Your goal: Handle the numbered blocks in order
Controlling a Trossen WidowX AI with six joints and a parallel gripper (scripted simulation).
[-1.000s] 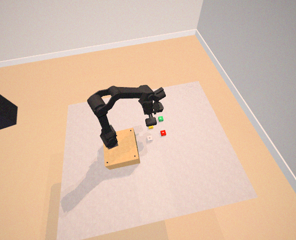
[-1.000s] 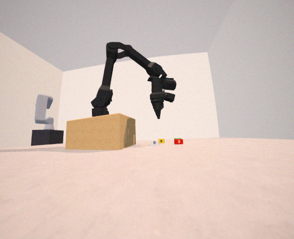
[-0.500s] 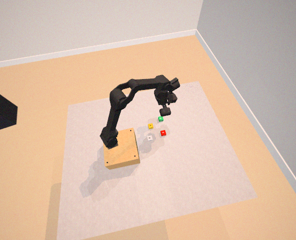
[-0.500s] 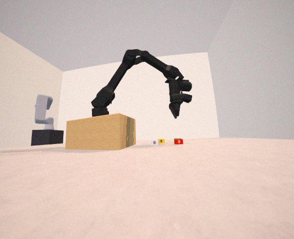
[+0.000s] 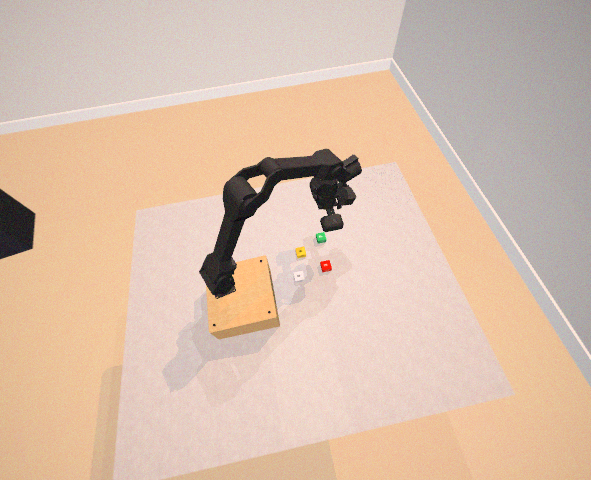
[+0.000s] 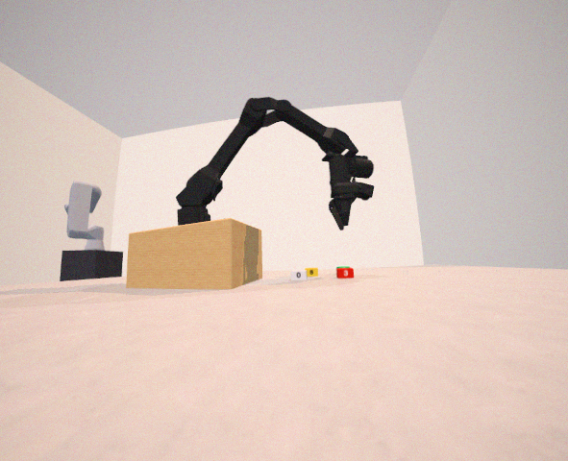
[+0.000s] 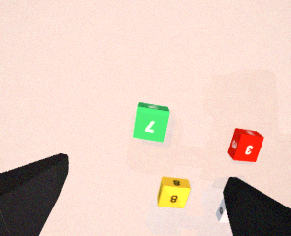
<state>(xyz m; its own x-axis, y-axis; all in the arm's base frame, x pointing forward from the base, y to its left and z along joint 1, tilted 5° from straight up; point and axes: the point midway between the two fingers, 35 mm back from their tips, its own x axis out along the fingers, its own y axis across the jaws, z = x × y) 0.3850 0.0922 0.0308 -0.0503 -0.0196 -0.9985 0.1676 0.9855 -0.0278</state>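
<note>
Tool [image 5: 332,222]: spread wide, nothing held, poised well above the counter [image 5: 388,330], just above centre in the top view. Green block [image 7: 151,122], digit 7: at frame centre in the wrist view, between the two dark fingertips but well below them; directly under the tool in the top view. Yellow block [image 7: 175,192], digit unclear, perhaps 8 or 6: below the green one in the wrist view. Red block [image 7: 246,145], digit 3: right of centre. White block [image 6: 297,275], digit 0: almost hidden behind the right fingertip in the wrist view. Judged next: straight descent onto green, if its turn in the order. Block square, no long axis.
</note>
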